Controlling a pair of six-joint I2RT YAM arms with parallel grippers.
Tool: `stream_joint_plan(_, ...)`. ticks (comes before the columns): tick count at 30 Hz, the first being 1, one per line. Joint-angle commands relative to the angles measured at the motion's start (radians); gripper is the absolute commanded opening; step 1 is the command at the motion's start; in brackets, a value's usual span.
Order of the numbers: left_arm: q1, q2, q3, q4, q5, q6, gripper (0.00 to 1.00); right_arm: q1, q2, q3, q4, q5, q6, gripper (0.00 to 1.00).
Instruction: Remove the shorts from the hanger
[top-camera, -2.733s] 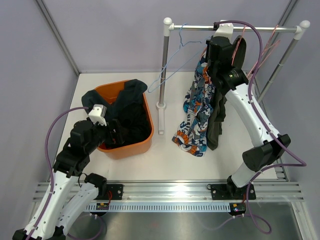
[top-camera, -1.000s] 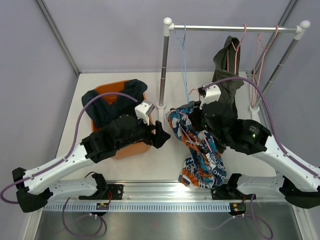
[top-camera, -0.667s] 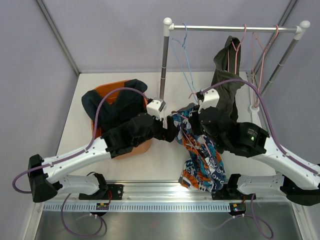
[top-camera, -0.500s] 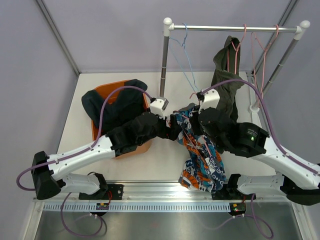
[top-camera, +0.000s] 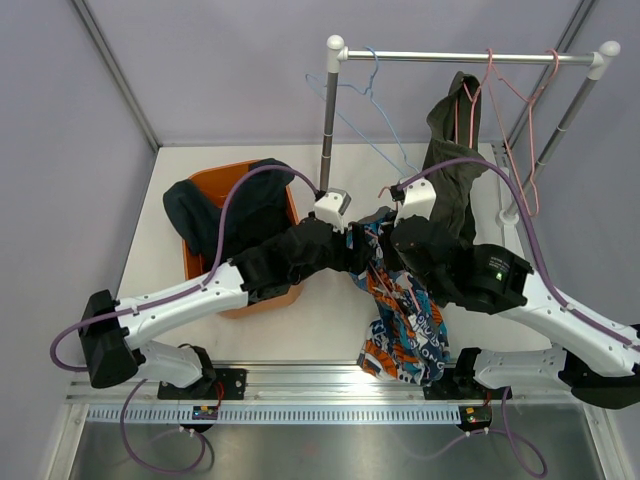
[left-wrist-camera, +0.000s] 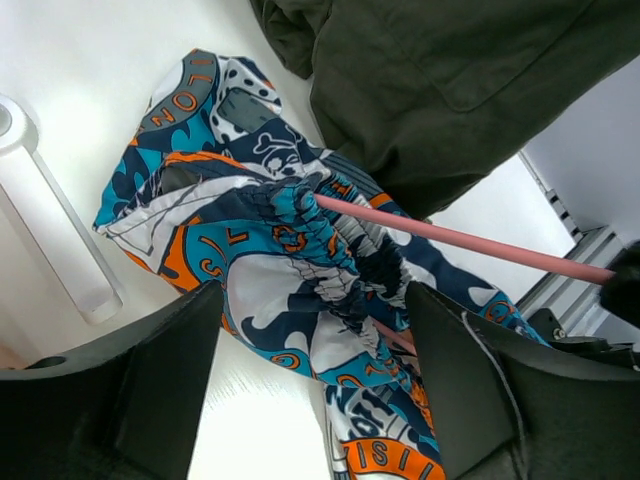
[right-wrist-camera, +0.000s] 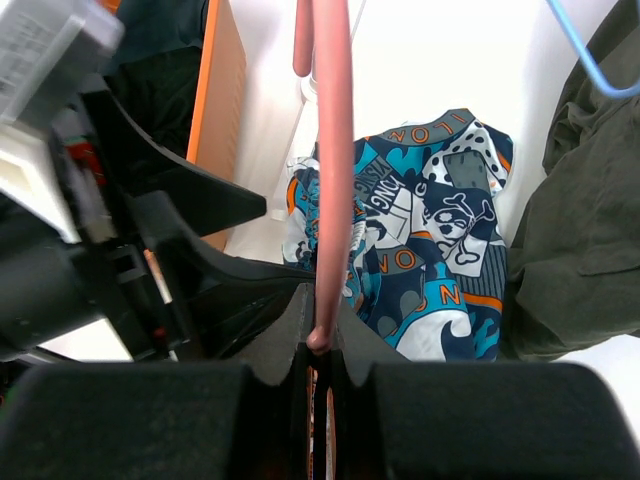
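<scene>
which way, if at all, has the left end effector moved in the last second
Yes: the left end effector has moved right, away from the orange basket and up to the patterned shorts.

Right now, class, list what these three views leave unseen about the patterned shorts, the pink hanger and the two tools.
Top view: fingertips of the left tool and right tool, buried under the arms and the patterned shorts.
Left wrist view: how the pink hanger runs inside the waistband, covered by fabric.
Right wrist view: the hanger's upper part, cut off by the top edge.
</scene>
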Motion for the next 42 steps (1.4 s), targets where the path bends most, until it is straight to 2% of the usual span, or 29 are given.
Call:
stream_joint_plan(1, -0.005, 0.024, 0.037, 0.041, -0.025, -0.019, 0.73, 0.013, 0.005, 0.035, 0.035, 0.049, 0.003, 0.00)
stream_joint_plan(8, -0.005, 0.042, 0.039, 0.036, -0.037, -0.010, 0.52, 0.014, 0.014, 0.045, 0.032, 0.052, 0.000, 0.00)
stream_joint_plan(9, -0.005, 0.041, 0.040, 0.035, -0.041, -0.008, 0.40, 0.014, 0.014, 0.045, 0.030, 0.054, 0.000, 0.00)
stream_joint_plan(11, -0.005, 0.039, 0.043, 0.026, -0.058, 0.002, 0.28, 0.016, 0.011, 0.047, 0.029, 0.054, 0.003, 0.00)
stream_joint_plan(12, -0.004, 0.041, 0.046, 0.023, -0.071, 0.007, 0.18, 0.016, 0.008, 0.048, 0.029, 0.051, 0.001, 0.00)
stream_joint_plan(16, 0.013, 0.060, 0.079, -0.025, -0.140, 0.030, 0.00, 0.020, 0.005, 0.059, 0.016, 0.048, 0.004, 0.00)
stream_joint_plan(25, 0.114, 0.110, 0.117, -0.065, -0.225, -0.004, 0.00, 0.040, -0.029, 0.070, -0.030, 0.060, 0.015, 0.00)
stream_joint_plan(33, 0.197, 0.175, 0.141, -0.059, -0.218, 0.005, 0.00, 0.045, -0.075, 0.048, -0.045, 0.054, 0.027, 0.00)
stream_joint_plan(36, 0.205, 0.197, 0.164, -0.048, -0.190, 0.015, 0.00, 0.048, -0.081, 0.041, -0.045, 0.054, 0.029, 0.00)
stream_joint_plan(42, 0.197, 0.206, 0.129, -0.010, 0.024, 0.042, 0.00, 0.048, -0.084, 0.031, -0.002, 0.068, 0.000, 0.00)
